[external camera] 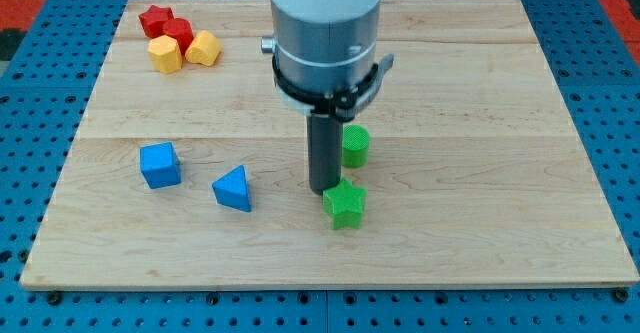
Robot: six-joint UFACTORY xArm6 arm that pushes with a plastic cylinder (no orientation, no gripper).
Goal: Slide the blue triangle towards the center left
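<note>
The blue triangle (233, 189) lies on the wooden board (480, 93), left of centre and toward the view's bottom. My tip (323, 190) stands to its right, about a block's width or more away, not touching it. The tip is right beside a green star (345, 205) at its lower right, and a green cylinder (355, 146) stands just to the upper right of the rod. A blue cube (160, 165) sits left of the triangle.
At the view's top left is a cluster: a red star (155, 19), a red block (178, 32), a yellow block (165, 54) and another yellow block (203, 48). The board's edges border a blue pegboard (30, 113).
</note>
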